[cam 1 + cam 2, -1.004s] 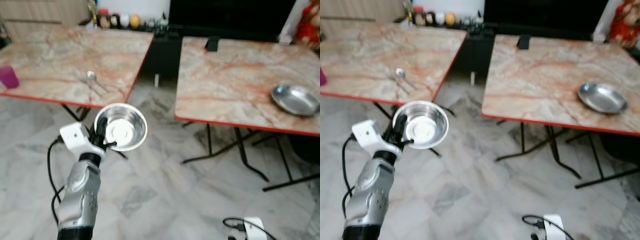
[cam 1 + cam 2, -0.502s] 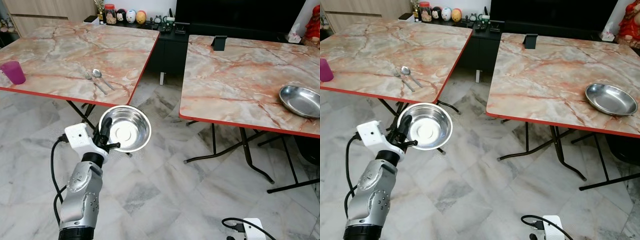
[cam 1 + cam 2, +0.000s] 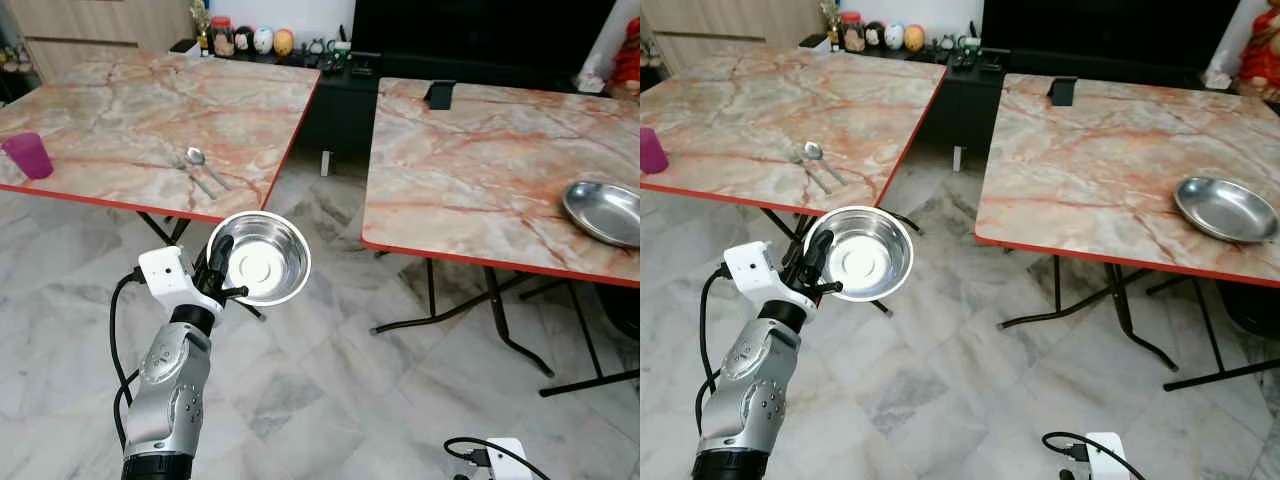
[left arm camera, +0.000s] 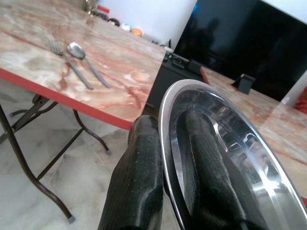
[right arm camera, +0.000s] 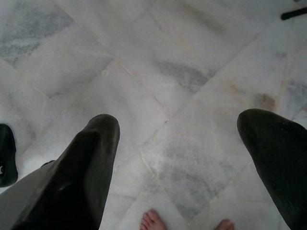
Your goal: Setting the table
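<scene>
My left gripper [image 3: 213, 272] is shut on the rim of a steel bowl [image 3: 262, 259], held up over the floor in front of the left table [image 3: 120, 100]. In the left wrist view one finger [image 4: 139, 182] lies outside the rim and the other inside the steel bowl [image 4: 230, 143]. A fork and spoon [image 3: 197, 167] lie side by side near that table's front edge, and a purple cup [image 3: 27, 155] stands at its left end. A steel plate [image 3: 606, 212] rests on the right table [image 3: 480, 170]. My right gripper [image 5: 177, 139] hangs open above the marble floor.
A gap of floor [image 3: 335, 215] separates the two folding tables, whose black legs [image 3: 500, 320] spread underneath. A dark cabinet with small jars [image 3: 250, 42] stands behind. A small black stand [image 3: 438, 94] sits on the right table's far edge. A person's toes [image 5: 154, 221] show below my right gripper.
The whole view has shifted slightly and sharpened as the camera moved. The left gripper keeps the bowl in the same hold.
</scene>
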Controlling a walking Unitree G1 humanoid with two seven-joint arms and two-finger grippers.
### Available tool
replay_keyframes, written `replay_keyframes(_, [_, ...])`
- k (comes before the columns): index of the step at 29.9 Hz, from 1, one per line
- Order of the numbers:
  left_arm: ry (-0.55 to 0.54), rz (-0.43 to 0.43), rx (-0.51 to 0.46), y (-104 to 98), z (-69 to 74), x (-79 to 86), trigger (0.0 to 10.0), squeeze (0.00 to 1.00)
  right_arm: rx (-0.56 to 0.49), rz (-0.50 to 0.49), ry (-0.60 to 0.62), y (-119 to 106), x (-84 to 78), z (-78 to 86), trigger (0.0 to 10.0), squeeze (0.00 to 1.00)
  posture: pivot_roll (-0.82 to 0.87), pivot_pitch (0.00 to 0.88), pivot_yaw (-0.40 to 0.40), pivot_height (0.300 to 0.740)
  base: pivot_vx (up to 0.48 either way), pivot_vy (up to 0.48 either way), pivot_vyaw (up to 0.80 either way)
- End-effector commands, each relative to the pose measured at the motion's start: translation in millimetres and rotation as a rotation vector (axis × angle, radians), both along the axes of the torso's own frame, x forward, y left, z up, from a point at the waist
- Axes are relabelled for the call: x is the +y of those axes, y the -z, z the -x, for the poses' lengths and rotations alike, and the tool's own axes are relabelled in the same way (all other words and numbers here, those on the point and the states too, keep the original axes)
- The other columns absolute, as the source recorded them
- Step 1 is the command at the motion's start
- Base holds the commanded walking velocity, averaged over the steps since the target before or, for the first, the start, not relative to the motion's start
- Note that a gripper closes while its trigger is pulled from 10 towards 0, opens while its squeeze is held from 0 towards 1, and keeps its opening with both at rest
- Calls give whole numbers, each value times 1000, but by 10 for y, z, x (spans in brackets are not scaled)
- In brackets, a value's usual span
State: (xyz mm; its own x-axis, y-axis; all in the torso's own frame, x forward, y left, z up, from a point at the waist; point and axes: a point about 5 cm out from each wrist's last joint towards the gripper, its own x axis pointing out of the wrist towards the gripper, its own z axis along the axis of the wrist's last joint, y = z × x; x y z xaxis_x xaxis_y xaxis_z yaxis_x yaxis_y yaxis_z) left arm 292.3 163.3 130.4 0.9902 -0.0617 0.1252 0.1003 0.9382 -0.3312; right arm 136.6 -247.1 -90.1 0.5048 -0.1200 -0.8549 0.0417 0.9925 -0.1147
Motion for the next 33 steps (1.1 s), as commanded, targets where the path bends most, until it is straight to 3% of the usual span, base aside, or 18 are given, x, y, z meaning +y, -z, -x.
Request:
replay_keyframes(1, [18, -19, -28, -56, -39, -49, 10000, 0, -7, 7, 0, -10, -14, -13, 10000, 0, 56, 0, -51, 740, 304, 0, 0])
replay_keyframes(24, [69, -48, -41, -58, -37, -155, 10000, 0, -6, 5, 2, -7, -10, -10, 10000, 0, 56, 0, -50, 740, 303, 0, 0])
replay_keyframes(33, [85, -53, -42, -63, -37, -202, 10000, 0, -11, 4, 7, -12, -14, -21, 10000, 0, 53, 0, -52, 740, 0, 0, 0])
